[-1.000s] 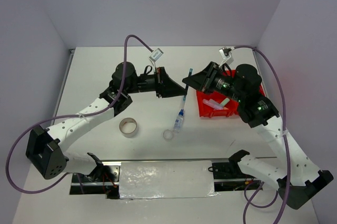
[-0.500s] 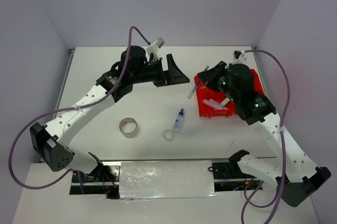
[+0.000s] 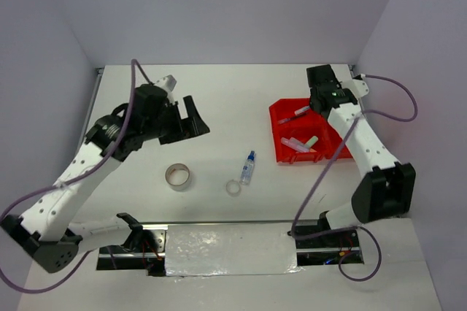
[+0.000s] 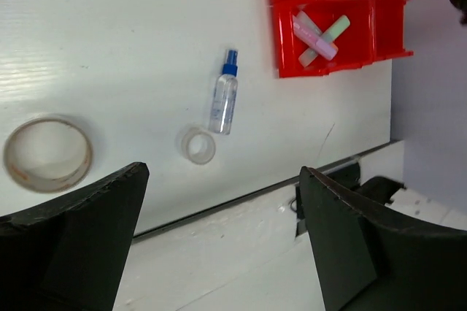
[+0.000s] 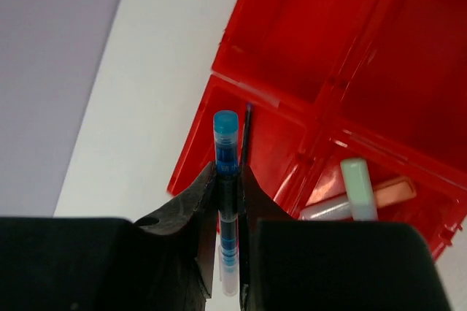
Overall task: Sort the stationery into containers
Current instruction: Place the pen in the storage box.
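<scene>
Now my right gripper [image 5: 228,187] is clamped shut on a slim pen with a clear barrel and a blue cap [image 5: 226,147], and I hold it over the far-left compartment of the bright red plastic four-compartment tray [image 3: 276,144], so the step in hand is putting this pen away. I judge that the next move calls for lowering a little so the pen clears the compartment walls, then parting the jaws so that it lands flat inside and does not hang across a divider or tip out over the tray's left rim. A thin dark stick [image 5: 246,132] shows just beside the pen; it may be another pen lying in that compartment, but I cannot tell. The pastel erasers and stubby markers [image 3: 301,143] lie crossed in the near-left compartment. My left gripper [image 3: 191,123] hovers wide open and empty over the left of the white table [image 3: 219,92], well apart from the tray. Left of the tray lie the small clear bottle with a blue cap [image 3: 248,167], the small clear tape ring [image 3: 233,187] just beside it, and the beige tape roll [image 3: 178,176] further left, all unsorted. Nothing stands between the pen and its compartment.
</scene>
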Robot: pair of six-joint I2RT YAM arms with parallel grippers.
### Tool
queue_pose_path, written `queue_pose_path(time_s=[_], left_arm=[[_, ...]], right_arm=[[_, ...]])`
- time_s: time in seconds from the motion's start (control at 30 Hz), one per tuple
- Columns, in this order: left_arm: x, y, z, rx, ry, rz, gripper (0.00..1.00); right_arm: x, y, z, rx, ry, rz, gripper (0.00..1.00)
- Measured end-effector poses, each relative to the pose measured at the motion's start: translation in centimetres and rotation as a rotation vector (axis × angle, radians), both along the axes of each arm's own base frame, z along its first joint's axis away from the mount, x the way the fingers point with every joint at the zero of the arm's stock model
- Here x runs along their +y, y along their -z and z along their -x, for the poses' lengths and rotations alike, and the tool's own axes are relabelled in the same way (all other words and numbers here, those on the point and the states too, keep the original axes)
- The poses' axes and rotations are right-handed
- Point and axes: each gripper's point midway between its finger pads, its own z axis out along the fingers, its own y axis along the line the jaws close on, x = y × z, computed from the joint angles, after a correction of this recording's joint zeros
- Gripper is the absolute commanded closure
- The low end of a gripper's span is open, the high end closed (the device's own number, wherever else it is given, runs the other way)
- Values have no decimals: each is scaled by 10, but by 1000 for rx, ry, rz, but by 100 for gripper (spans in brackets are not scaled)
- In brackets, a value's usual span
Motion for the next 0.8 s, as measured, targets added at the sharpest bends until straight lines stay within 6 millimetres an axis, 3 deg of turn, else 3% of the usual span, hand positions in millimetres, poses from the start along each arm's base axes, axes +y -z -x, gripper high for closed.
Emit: queue_pose_path(time_s=[0.23, 0.37, 0.5, 0.7, 0.73, 0.8], left_arm=[[32, -17, 45, -104, 68, -20, 3], [40, 0, 66, -78, 119, -48, 4], [44, 21, 76, -33, 144, -77, 2], [43, 37, 83, 13, 175, -89, 1], [43, 38, 84, 10, 185, -93, 1], [43, 38, 84, 8, 193, -95, 1]], right_arm=[[-18, 55, -25, 135, 103, -1, 98], [-14, 74, -38, 179, 107, -10, 95], [-9, 78, -51, 180, 104, -35, 88], [-1, 82, -59, 184, 94, -76, 68], [0, 83, -59, 185, 91, -82, 52], [3, 84, -60, 185, 85, -94, 38]])
